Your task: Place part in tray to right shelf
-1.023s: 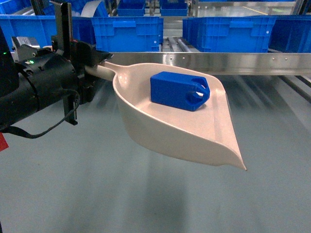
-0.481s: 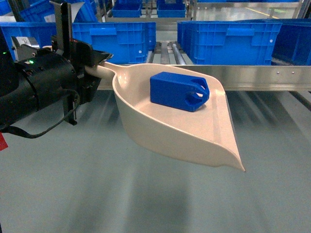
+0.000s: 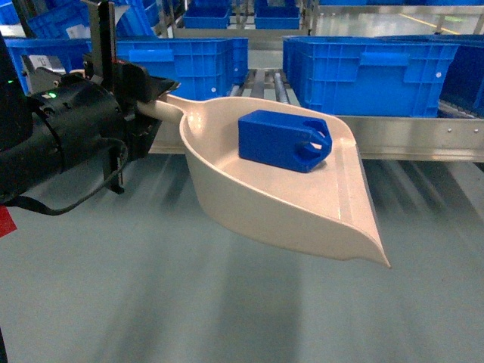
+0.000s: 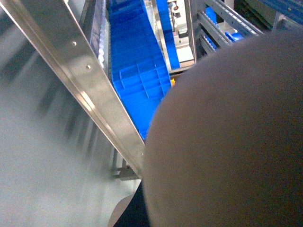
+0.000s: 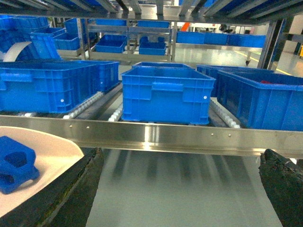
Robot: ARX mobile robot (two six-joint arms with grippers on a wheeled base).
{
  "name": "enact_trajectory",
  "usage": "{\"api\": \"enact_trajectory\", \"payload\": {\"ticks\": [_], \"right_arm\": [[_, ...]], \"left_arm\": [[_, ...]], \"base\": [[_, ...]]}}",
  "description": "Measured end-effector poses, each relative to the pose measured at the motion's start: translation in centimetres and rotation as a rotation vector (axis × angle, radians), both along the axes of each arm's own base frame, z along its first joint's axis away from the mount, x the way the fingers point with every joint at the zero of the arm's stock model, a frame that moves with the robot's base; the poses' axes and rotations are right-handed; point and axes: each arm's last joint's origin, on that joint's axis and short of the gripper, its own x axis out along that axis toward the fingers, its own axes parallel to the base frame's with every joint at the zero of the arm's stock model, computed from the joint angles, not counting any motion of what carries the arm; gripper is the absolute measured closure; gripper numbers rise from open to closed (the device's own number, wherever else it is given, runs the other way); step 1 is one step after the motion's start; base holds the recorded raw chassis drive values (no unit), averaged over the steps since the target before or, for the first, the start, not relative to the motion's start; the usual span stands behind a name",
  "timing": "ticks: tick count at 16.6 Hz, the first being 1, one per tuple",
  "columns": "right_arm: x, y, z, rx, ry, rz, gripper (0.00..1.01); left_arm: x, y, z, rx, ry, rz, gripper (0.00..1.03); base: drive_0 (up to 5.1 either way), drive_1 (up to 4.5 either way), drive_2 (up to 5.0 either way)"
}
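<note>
1 part lies in 1 tray, gripped by left gripper.

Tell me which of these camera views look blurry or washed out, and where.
Head view: the grey floor is streaked with motion blur, while the pale beige plastic scoop tray and small bright-blue plastic part are sharp. Left wrist view: a large out-of-focus beige mass fills the right side. Right wrist view: glare on the stainless-steel shelf rail, floor below smeared.
</note>
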Motion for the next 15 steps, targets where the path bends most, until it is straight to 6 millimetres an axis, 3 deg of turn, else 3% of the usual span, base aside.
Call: {"api": "enact_trajectory", "payload": {"ticks": [15], "right_arm": [[0.0, -0.02, 0.01, 0.001, -0.002, -0.001, 0.03]], "left_arm": [[0.03, 0.13, 0.01, 0.0, -0.002, 0.006, 0.9]], "base": [[-0.5, 4.33, -3.6]]}}
